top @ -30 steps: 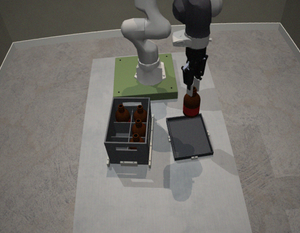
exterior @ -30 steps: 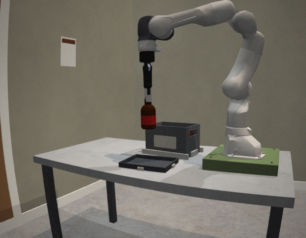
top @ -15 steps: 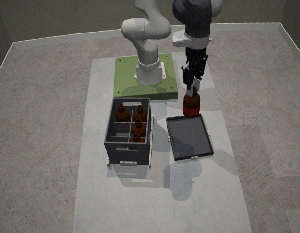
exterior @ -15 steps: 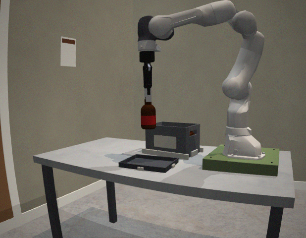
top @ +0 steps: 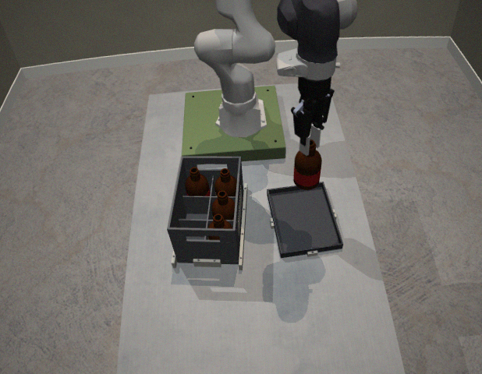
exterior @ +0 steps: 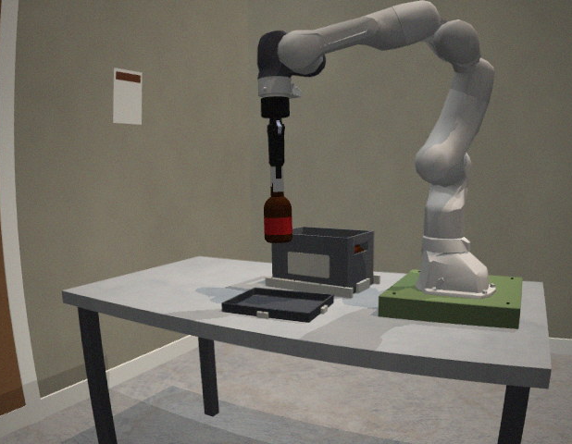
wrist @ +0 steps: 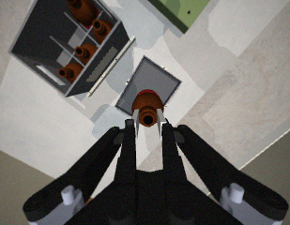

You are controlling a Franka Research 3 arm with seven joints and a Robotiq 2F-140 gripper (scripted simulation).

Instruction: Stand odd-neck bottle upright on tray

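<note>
A brown bottle (top: 307, 167) (exterior: 278, 215) (wrist: 147, 104) with a red label hangs upright in the air above the tray (top: 310, 250) (exterior: 272, 313) (wrist: 131, 83). My gripper (top: 310, 143) (exterior: 277, 183) (wrist: 147, 115) is shut on its neck. The dark crate (top: 204, 245) (exterior: 307, 265) (wrist: 78, 87) stands upright and holds several more brown bottles: one at the back left (top: 196, 185), one at the back right (top: 225, 185), one in the middle right (top: 222, 208) and one at the front right (top: 218, 225). Neck differences are too small to tell.
Pale strips (top: 243, 225) (exterior: 310, 288) line the crate's foot, and small pale blocks (top: 312, 252) (exterior: 262, 314) sit at the tray's edges. The arm's green base plate (top: 200, 132) (exterior: 449, 308) (wrist: 182, 11) lies behind crate and tray. The crate's walls rise well above the tray's low rim.
</note>
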